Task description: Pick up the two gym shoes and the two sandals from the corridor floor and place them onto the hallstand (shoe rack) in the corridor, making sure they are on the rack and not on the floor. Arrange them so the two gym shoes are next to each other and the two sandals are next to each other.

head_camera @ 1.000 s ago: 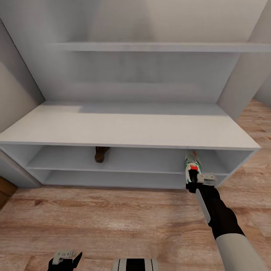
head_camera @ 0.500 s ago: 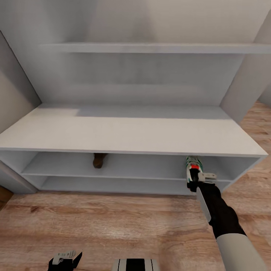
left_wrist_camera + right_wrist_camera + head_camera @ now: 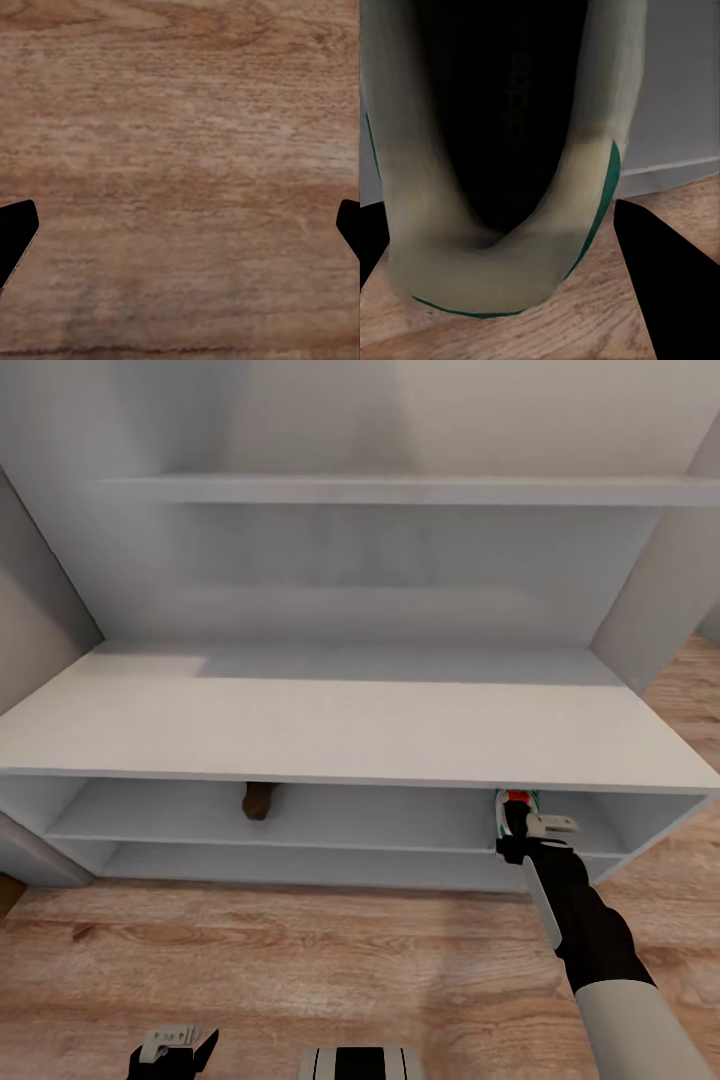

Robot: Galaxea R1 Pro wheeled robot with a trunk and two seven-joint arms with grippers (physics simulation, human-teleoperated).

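Right hand (image 3: 512, 828) grips gym shoe (image 3: 516, 801) inside hallstand (image 3: 340, 725).

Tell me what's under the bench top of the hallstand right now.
Under the bench top, on the upper open shelf, a brown sandal sits left of centre. At the right end, the right gripper holds a gym shoe. The bench top hides both shoes' far ends and the shelf's back.
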